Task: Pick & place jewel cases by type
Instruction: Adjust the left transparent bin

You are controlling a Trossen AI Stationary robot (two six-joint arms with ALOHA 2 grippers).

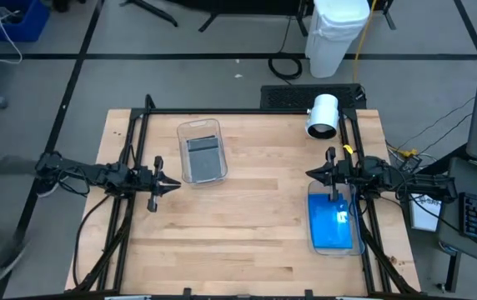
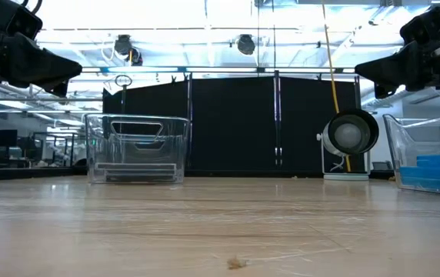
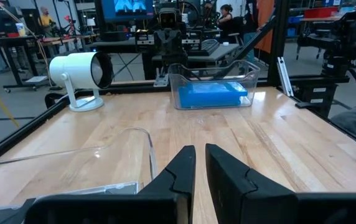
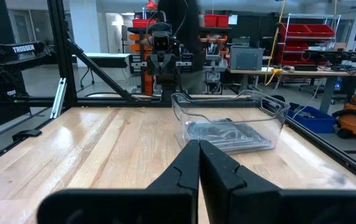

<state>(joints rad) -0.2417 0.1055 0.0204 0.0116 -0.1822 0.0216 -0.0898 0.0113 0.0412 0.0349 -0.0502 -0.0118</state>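
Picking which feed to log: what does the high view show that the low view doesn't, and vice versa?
High view only: both arms whole, the left gripper empty over bare table, the right gripper empty at the edge of the tub with blue cases, and the grey cases from above. Low view only: the room behind and how high the tubs' walls stand. Both: the clear tub with grey cases, the tub with blue cases, the white lamp.

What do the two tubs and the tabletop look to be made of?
Both tubs, the one with grey cases and the one with blue cases, look like clear glossy plastic: see-through walls with glints. The table looks like light wood, showing plank grain.
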